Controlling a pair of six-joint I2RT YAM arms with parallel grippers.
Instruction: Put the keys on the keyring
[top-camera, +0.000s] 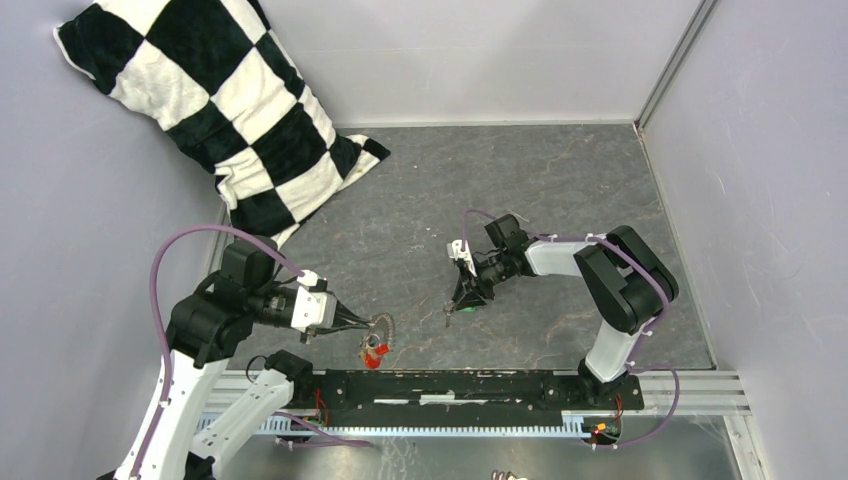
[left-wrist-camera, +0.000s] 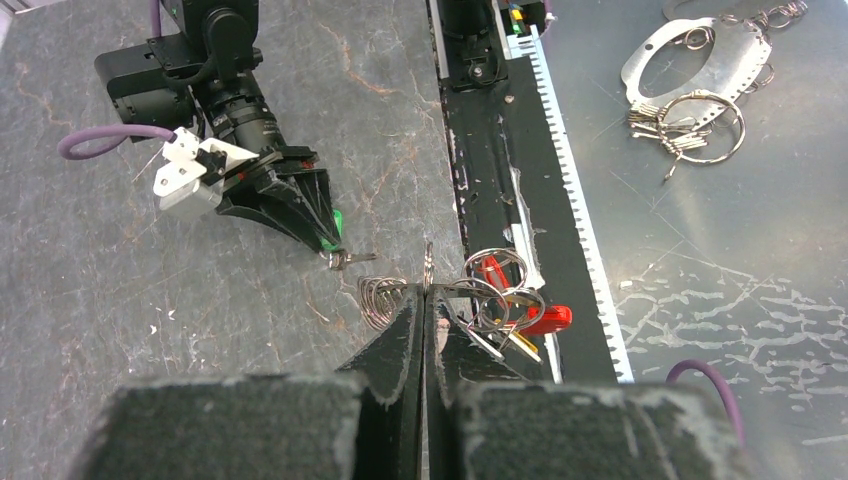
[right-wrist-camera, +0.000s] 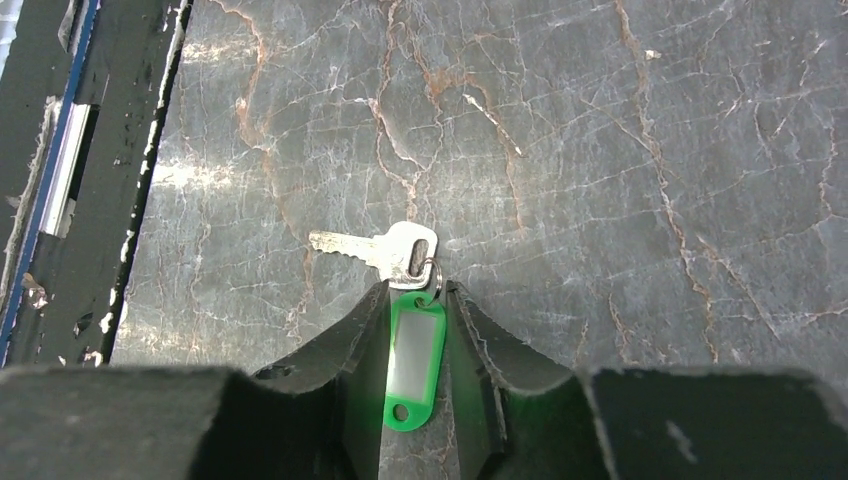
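Observation:
My left gripper (left-wrist-camera: 428, 290) is shut on the keyring (left-wrist-camera: 380, 298), a coiled silver wire loop held well above the table's near edge. Small rings with a red key (left-wrist-camera: 548, 318) and a yellow key (left-wrist-camera: 520, 342) hang off it. In the top view that gripper (top-camera: 372, 322) sits left of centre, and the red tag (top-camera: 372, 355) dangles below it. My right gripper (right-wrist-camera: 415, 288) is down on the table around the green key (right-wrist-camera: 415, 355). Its fingers are closing on both long edges of the green tag. The silver blade (right-wrist-camera: 345, 245) lies flat, just past the fingertips.
A black-and-white checkered pillow (top-camera: 230, 110) leans in the back left corner. The black mounting rail (top-camera: 470, 385) runs along the near edge. Spare key rings and a pair of metal handcuffs (left-wrist-camera: 690, 120) lie on the metal shelf beyond the rail. Grey walls close in the table.

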